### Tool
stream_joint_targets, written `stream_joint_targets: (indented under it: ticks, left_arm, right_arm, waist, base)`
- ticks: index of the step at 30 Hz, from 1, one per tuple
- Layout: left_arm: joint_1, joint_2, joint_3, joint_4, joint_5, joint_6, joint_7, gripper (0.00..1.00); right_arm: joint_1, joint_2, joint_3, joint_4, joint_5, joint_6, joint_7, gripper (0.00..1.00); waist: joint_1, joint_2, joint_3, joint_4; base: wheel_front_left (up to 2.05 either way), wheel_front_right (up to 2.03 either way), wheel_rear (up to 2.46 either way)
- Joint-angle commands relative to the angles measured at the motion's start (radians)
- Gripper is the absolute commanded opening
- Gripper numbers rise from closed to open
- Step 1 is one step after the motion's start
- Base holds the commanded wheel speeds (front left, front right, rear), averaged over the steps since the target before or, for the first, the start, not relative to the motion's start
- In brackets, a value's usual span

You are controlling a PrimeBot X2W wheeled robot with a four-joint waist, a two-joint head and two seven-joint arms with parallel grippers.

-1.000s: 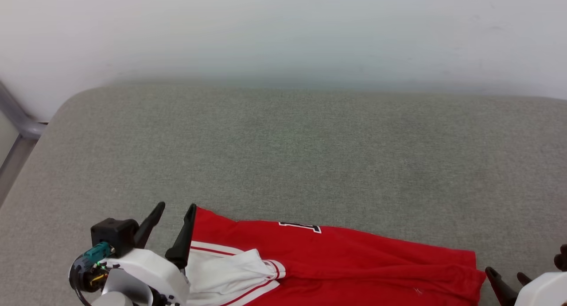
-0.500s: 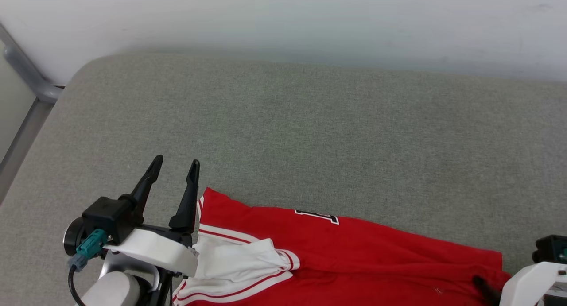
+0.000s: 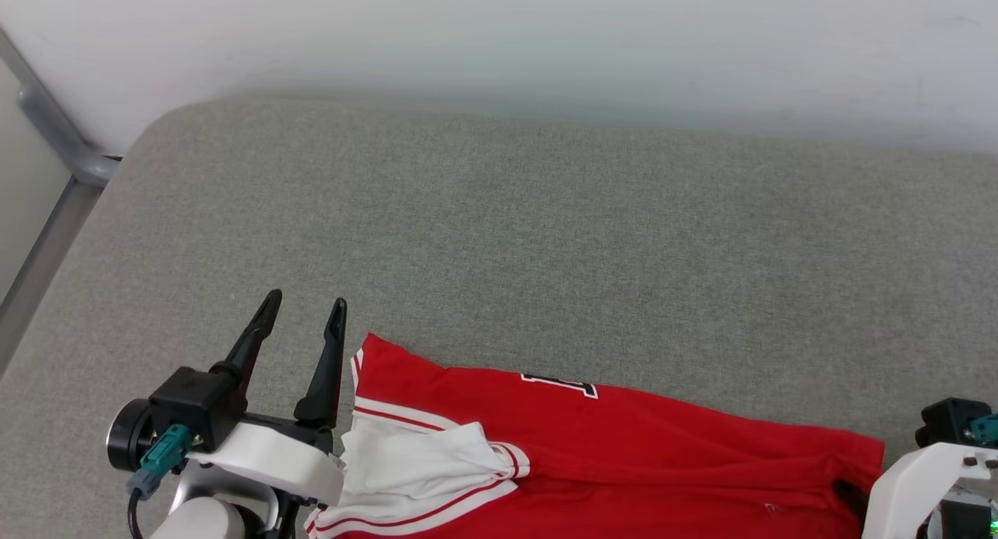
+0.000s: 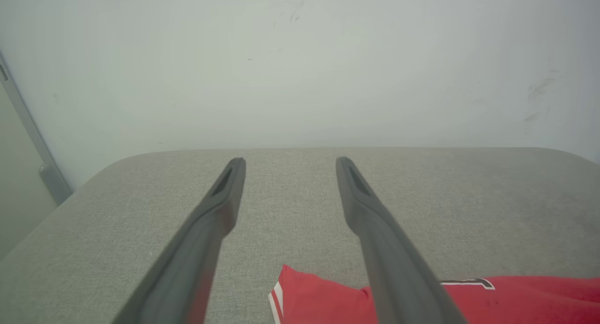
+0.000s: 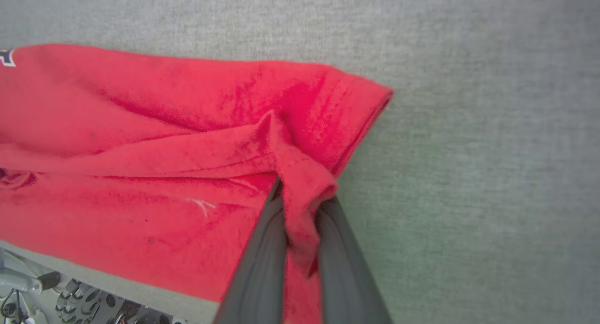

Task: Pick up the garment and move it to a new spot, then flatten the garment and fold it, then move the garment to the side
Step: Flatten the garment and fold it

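The garment [image 3: 624,445] lies crumpled along the near edge of the grey padded surface [image 3: 546,250], red with a bunched white sleeve [image 3: 413,461] and part of a black letter [image 3: 561,383]. My left gripper [image 3: 300,309] stands open just left of the garment's far left corner, touching nothing. In the left wrist view that gripper [image 4: 290,162] has bare grey fabric between its fingers and the garment's corner [image 4: 318,298] below. My right gripper [image 5: 302,197] is shut on a pinched fold of red cloth near the garment's right hem [image 5: 365,122]. In the head view the right gripper [image 3: 846,494] is mostly hidden.
A pale wall [image 3: 499,40] runs along the far side of the padded surface. A grey metal frame [image 3: 47,125] stands past its rounded far left corner. Robot base parts [image 5: 70,296] show below the garment in the right wrist view.
The head camera has shifted. My right gripper, open beside the garment's right edge a second ago, now pinches that edge. My left gripper sits a little higher beside the garment's left corner.
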Motion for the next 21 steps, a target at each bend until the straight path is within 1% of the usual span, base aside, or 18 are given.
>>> stream_joint_targets:
  ticks: [1, 4, 7, 12, 15, 19, 21]
  left_arm:
    - [0.013, 0.000, 0.003, 0.001, 0.004, 0.005, -0.002, 1.00]
    - [0.032, 0.003, 0.003, 0.009, 0.010, 0.011, -0.002, 1.00]
    - [0.044, 0.003, -0.004, 0.010, 0.011, 0.016, -0.002, 1.00]
    - [0.056, 0.001, -0.012, 0.012, 0.011, 0.024, 0.003, 1.00]
    - [0.056, 0.002, -0.017, 0.014, 0.017, 0.026, 0.004, 1.00]
    - [0.060, 0.003, -0.019, 0.013, 0.017, 0.032, 0.007, 1.00]
    - [0.065, 0.005, -0.020, 0.012, 0.017, 0.035, 0.009, 1.00]
  right_arm:
    - [-0.016, -0.007, -0.007, -0.008, 0.003, 0.000, -0.003, 0.00]
    - [-0.011, -0.010, -0.038, -0.028, 0.000, -0.001, 0.011, 0.00]
    - [0.002, -0.015, -0.090, -0.043, 0.001, -0.001, 0.028, 0.00]
    - [0.017, -0.018, -0.214, -0.049, 0.007, -0.001, 0.053, 0.00]
    - [0.021, -0.006, -0.286, -0.052, 0.011, -0.001, 0.069, 0.00]
    - [-0.014, 0.045, -0.339, -0.062, 0.122, 0.000, 0.131, 0.00]
    - [-0.038, 0.073, -0.357, -0.059, 0.235, 0.000, 0.183, 0.00]
  waist:
    - [0.0000, -0.0001, -0.014, -0.008]
    - [0.0000, -0.0001, -0.040, -0.023]
    - [0.0000, -0.0001, -0.056, -0.036]
    - [0.0000, -0.0001, -0.068, -0.053]
    - [0.0000, -0.0001, -0.074, -0.059]
    - [0.0000, -0.0001, -0.082, -0.066]
    - [0.0000, -0.0001, -0.086, -0.068]
  base:
    - [0.00, 0.00, 0.00]
    - [0.00, 0.00, 0.00]
    - [0.00, 0.00, 0.00]
    - [0.00, 0.00, 0.00]
    - [0.00, 0.00, 0.00]
    - [0.00, 0.00, 0.00]
    - [0.00, 0.00, 0.00]
